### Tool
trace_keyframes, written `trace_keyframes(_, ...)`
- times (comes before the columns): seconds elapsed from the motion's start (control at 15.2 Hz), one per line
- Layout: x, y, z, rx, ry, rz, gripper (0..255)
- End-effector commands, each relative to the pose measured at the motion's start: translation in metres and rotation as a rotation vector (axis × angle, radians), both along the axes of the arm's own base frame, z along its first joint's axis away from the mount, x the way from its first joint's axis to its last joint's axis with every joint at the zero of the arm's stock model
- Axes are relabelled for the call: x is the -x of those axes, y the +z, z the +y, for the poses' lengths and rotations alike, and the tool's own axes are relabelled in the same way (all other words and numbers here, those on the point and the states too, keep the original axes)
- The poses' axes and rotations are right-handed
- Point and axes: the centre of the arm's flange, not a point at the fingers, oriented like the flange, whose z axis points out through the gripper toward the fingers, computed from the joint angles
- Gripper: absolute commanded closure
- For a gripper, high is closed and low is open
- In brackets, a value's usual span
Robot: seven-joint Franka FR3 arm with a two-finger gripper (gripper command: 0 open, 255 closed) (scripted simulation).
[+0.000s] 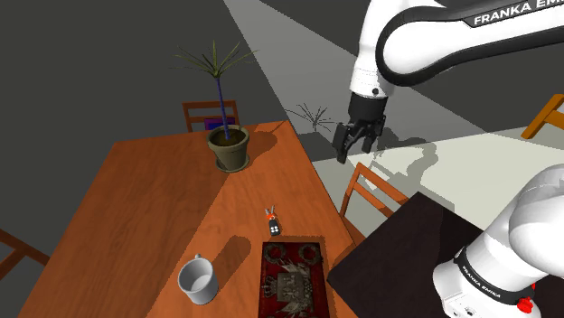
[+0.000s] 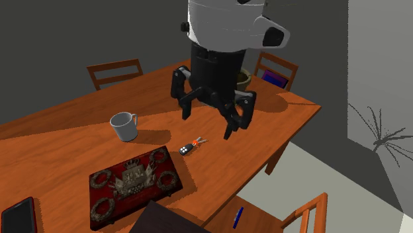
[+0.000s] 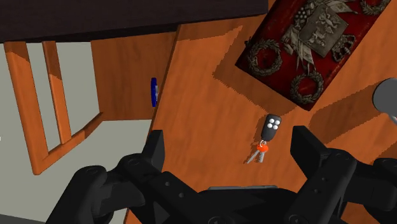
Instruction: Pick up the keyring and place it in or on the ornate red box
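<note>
Arm [image 1: 425, 45] lettered FRANKA, keyring [image 1: 271, 220] on table [image 1: 136, 199]

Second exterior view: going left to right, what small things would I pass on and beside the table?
Black flat device → grey mug → keyring → blue pen. The ornate red box overlaps the mug's span, so it is left out.

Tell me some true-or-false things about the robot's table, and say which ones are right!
1. The gripper holds the keyring. False: the gripper is open, up in the air, and the keyring lies on the table.
2. The keyring lies near the red box. True.
3. The mug stands on the red box. False: it stands on the table beside the red box.
4. A potted plant stands on the table. True.
</note>
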Motion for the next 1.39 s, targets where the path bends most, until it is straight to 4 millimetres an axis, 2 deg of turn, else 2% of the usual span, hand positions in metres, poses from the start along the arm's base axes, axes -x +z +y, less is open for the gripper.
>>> trace_keyframes(0.0, -0.013, -0.021, 0.011, 0.002, -0.013, -0.001, 0)
trace_keyframes(1.32, -0.13, -0.23, 0.125, 0.03, -0.128, 0.004, 0)
